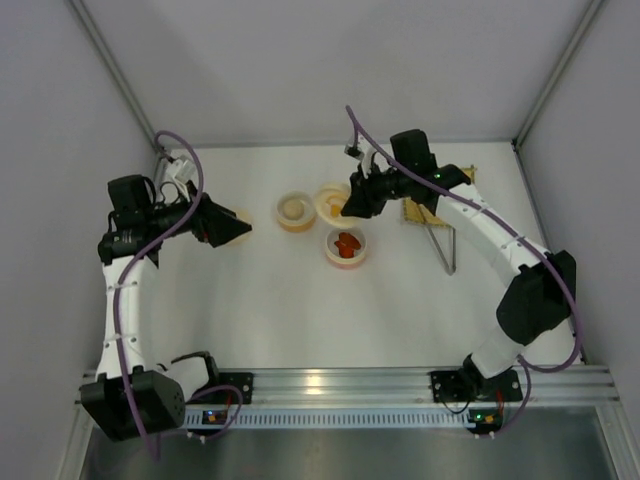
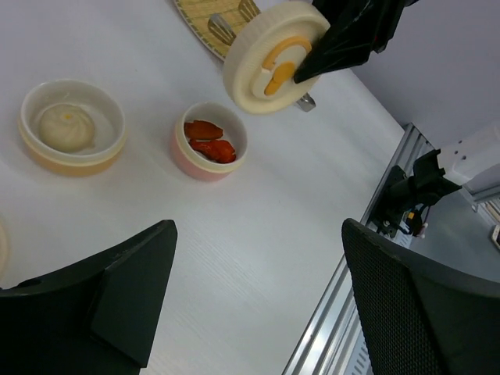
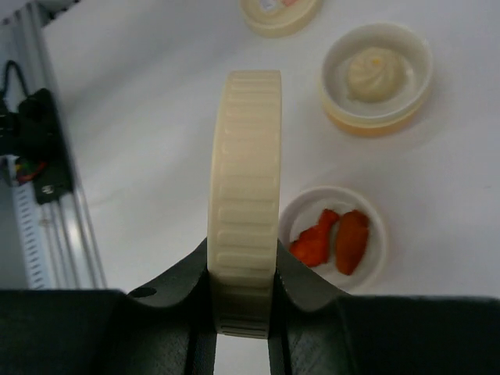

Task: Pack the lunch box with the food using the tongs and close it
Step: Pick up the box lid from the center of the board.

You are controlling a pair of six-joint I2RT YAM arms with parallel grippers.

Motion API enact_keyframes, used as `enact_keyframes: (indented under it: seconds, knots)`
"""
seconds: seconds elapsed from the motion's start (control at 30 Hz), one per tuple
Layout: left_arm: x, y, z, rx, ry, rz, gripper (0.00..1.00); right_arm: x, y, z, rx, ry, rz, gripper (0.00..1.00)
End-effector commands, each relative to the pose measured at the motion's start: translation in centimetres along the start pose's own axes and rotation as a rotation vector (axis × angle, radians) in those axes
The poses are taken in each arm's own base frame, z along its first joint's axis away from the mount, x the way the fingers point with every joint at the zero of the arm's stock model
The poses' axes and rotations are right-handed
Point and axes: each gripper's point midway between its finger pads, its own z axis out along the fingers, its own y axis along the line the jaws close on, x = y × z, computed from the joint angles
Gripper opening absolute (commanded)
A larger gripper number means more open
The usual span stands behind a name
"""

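Top external | right gripper [image 3: 243, 272] is clamping a cream lid [image 3: 244, 180] near the sausage bowl [image 2: 192, 166] | left gripper [image 2: 258, 291] is hanging wide, empty | tongs [image 1: 450, 262] are lying spread, pinching nothing.

bun [image 2: 66, 125] in left bowl [image 2: 72, 162] | sausage bits [image 2: 209, 142] in right bowl [image 2: 187, 166] | tongs [image 1: 447, 255] farther right, partly on mat [image 1: 415, 213]

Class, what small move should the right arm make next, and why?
Probably tilt the lid flat and lower it over the sausage bowl: the right tool grips it on edge near that open, filled bowl.
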Motion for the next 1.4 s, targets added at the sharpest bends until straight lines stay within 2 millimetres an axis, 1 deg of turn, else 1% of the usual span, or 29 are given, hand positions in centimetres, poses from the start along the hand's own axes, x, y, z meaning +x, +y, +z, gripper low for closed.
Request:
enact_keyframes:
  seconds: [0.0, 0.03, 0.07, 0.1, 0.17, 0.23, 0.27, 0.3, 0.33, 0.4, 0.43, 0.53, 0.67, 0.7, 0.73, 0.8, 1.03, 1.13, 1.17, 1.27, 1.3, 1.33, 1.37]
  knots:
    - [-1.2, -1.7, 0.4, 0.114, -0.044, 0.105, 0.91, -0.3, 6.2, -0.5, -0.295, -0.02, 0.249, 0.0]
    - [-1.3, -2.2, 0.4, 0.124, -0.037, 0.146, 0.89, -0.2, 6.9, -0.5, -0.327, -0.018, 0.293, 0.0]
    - [-0.3, -3.1, 0.7, 0.146, -0.002, 0.135, 0.87, 0.2, 7.7, -0.5, -0.382, -0.01, 0.317, 0.0]
    - [-0.2, -3.4, 0.8, 0.152, 0.005, 0.206, 0.85, 0.3, 7.9, -0.6, -0.403, -0.009, 0.328, 0.0]
    - [0.6, -4.1, 1.6, 0.155, 0.036, 0.248, 0.81, 0.8, 8.8, -0.5, -0.471, 0.012, 0.349, 0.0]
    - [1.0, -4.1, 2.2, 0.146, 0.052, 0.281, 0.79, 1.3, 9.3, -0.6, -0.5, 0.034, 0.35, 0.0]
    - [1.5, -4.4, 2.5, 0.154, 0.072, 0.28, 0.79, 1.3, 9.6, -0.6, -0.516, 0.034, 0.321, 0.0]
    - [1.8, -4.2, 2.8, 0.159, 0.085, 0.274, 0.8, 1.4, 9.8, -0.6, -0.524, 0.034, 0.284, 0.0]
    - [2.2, -5.1, 3.3, 0.198, 0.108, 0.276, 0.81, 1.4, 10.6, -0.8, -0.547, 0.053, 0.285, 0.0]
    - [3.6, -5.2, 4.0, 0.227, 0.168, 0.253, 0.86, 1.3, 11.3, -0.8, -0.568, 0.064, 0.266, 0.0]
    - [4.1, -6.0, 4.5, 0.257, 0.19, 0.252, 0.87, 1.1, 11.6, -0.9, -0.577, 0.061, 0.24, 0.0]
    - [4.8, -6.5, 5.3, 0.283, 0.213, 0.224, 0.9, 1.3, 13.6, -0.9, -0.619, 0.089, 0.217, 0.0]
    - [5.2, -6.6, 6.3, 0.29, 0.227, 0.2, 0.9, 1.5, 14.8, -0.7, -0.649, 0.105, 0.189, 0.0]
    - [5.3, -6.4, 6.4, 0.281, 0.231, 0.186, 0.89, 1.6, 15.1, -0.8, -0.656, 0.112, 0.189, 0.0]
    - [5.0, -5.9, 6.8, 0.257, 0.222, 0.198, 0.89, 1.5, 15.3, -0.8, -0.661, 0.11, 0.179, 0.0]
    - [5.0, -5.7, 7.0, 0.247, 0.218, 0.184, 0.89, 1.5, 15.9, -0.7, -0.674, 0.115, 0.17, 0.0]
    - [6.1, -7.2, 7.5, 0.325, 0.241, 0.116, 0.81, 0.6, 16.5, -0.7, -0.696, 0.106, 0.16, 0.0]
    - [6.4, -7.7, 7.8, 0.353, 0.244, 0.09, 0.72, 0.3, 16.8, -0.6, -0.706, 0.109, 0.164, 0.0]
    - [6.6, -7.9, 7.8, 0.362, 0.247, 0.077, 0.65, 0.3, 16.8, -0.5, -0.708, 0.109, 0.163, 0.0]
    - [6.6, -8.4, 7.8, 0.386, 0.252, 0.061, 0.51, 0.3, 16.8, -0.5, -0.71, 0.111, 0.168, 0.0]
    - [6.6, -8.5, 7.8, 0.393, 0.251, 0.056, 0.38, 0.2, 16.7, -0.5, -0.707, 0.111, 0.17, 0.0]
    - [6.6, -8.6, 7.8, 0.396, 0.251, 0.052, 0.3, 0.2, 16.8, -0.5, -0.708, 0.112, 0.169, 0.0]
    - [6.6, -8.6, 7.8, 0.394, 0.255, 0.028, 0.21, 0.1, 16.7, -0.5, -0.704, 0.112, 0.171, 0.08]
